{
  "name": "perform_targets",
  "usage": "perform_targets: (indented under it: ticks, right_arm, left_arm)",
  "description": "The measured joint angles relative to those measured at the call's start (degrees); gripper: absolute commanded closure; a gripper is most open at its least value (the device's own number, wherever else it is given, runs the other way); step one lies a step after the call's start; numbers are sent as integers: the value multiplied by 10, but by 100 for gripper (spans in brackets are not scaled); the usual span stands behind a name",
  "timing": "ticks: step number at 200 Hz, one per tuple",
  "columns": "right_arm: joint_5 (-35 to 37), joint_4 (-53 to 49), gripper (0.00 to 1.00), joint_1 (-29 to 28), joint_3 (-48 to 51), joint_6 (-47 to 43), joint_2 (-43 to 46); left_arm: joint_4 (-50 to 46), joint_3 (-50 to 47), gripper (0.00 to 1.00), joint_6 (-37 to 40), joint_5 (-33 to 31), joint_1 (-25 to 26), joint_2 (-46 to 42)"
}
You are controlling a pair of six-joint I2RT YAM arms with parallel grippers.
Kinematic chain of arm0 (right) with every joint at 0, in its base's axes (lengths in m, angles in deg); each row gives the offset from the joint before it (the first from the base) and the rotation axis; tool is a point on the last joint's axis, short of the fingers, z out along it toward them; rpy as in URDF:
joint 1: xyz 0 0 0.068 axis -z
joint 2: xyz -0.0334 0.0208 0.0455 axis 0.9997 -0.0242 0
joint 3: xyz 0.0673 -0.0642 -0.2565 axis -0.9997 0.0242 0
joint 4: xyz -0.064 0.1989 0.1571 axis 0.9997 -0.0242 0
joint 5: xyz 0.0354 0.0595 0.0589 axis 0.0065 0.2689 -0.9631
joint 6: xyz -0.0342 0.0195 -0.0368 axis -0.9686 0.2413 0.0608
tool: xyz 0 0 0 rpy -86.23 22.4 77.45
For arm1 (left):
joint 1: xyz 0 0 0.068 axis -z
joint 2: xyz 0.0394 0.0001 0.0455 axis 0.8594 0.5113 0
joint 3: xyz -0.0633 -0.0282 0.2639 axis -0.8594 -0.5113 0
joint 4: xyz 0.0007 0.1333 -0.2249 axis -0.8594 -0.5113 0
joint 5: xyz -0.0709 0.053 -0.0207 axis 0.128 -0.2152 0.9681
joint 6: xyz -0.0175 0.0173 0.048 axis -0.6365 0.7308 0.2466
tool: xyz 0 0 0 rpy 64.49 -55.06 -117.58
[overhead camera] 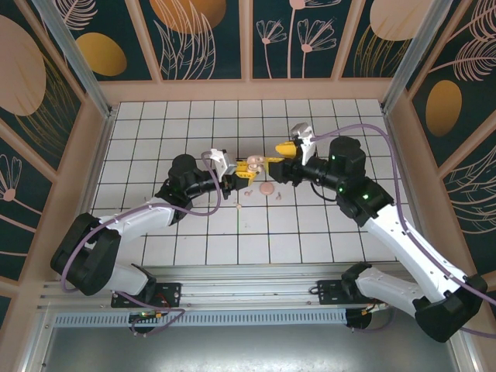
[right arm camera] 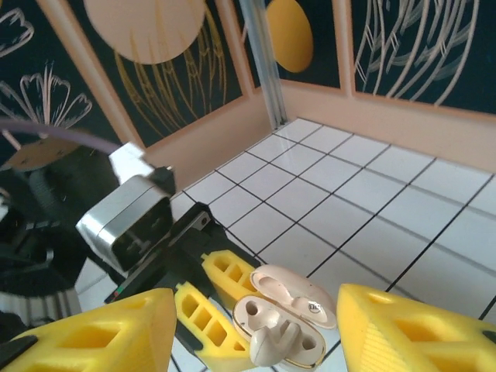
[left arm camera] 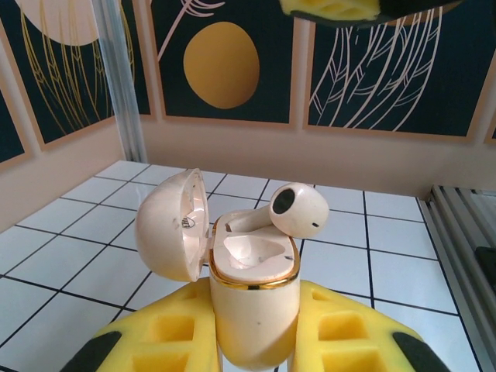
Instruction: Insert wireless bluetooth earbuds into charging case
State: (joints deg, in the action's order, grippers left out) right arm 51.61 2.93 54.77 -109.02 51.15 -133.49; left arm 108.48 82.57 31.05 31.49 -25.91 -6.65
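The charging case [left arm camera: 252, 298] is a pale beige box with a gold rim, standing upright between the yellow fingers of my left gripper [left arm camera: 252, 337], which is shut on it. Its lid [left arm camera: 172, 225] hangs open to the left. One earbud [left arm camera: 298, 211] lies loose across the top of the case, its head sticking out over the rim; both sockets are bare. In the right wrist view my right gripper [right arm camera: 252, 314] stands open just above the case [right arm camera: 306, 353], with the earbud [right arm camera: 271, 345] lying free below it. From above, the left gripper [overhead camera: 249, 167] and the right gripper [overhead camera: 285, 149] meet mid-table.
A small pinkish round thing [overhead camera: 266, 188] lies on the white tiles just in front of the grippers, with a few tiny pale bits [overhead camera: 239, 205] beside it; I cannot tell what they are. Patterned walls [overhead camera: 248, 39] enclose the tiled floor on three sides.
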Motion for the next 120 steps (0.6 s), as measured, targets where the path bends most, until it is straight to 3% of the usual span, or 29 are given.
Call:
perform_targets:
  ticks: [50,120]
  right_arm:
    - [-49,-12,47,0,23,-148,4]
    - [-60,3,48,-4,61,-225,5]
  left_arm:
    - [-12,1,85,9,-1,0,0]
    - [-12,1,85,10,-1,0,0]
